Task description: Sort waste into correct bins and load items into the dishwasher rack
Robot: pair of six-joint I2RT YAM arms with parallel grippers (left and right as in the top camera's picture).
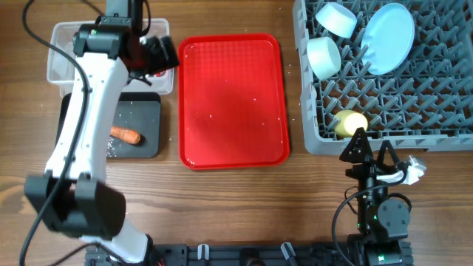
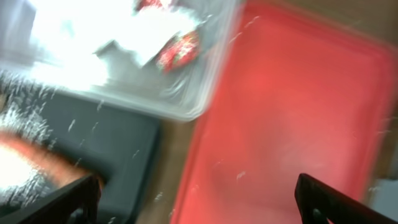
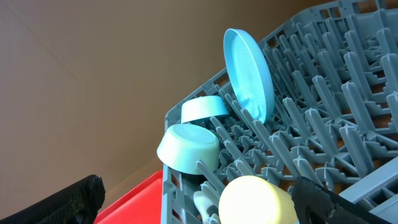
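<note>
My left gripper [image 1: 160, 55] hangs open and empty over the right edge of the clear tub [image 1: 62, 68]. The blurred left wrist view shows the open jaws [image 2: 199, 204], with a red-and-silver wrapper [image 2: 180, 50] and white napkin [image 2: 93, 43] in the tub [image 2: 186, 106]. The black tray [image 1: 144, 111] holds an orange carrot [image 1: 126, 135] and rice grains. The grey rack [image 1: 384, 140] holds the blue plate [image 1: 390, 37], two bowls [image 1: 336, 18] [image 1: 323, 56] and the yellow cup [image 1: 350, 123]. My right gripper [image 1: 365, 151] is open and empty at the rack's front edge, just before the cup [image 3: 255, 202]. A white spoon [image 3: 205, 202] lies beside the cup.
The flat red tray [image 1: 233, 100] lies between the bins and the rack, with a few white specks on it. A crumpled white thing [image 1: 414, 171] sits beside the right arm, by the rack's front wall. Bare wood table lies in front.
</note>
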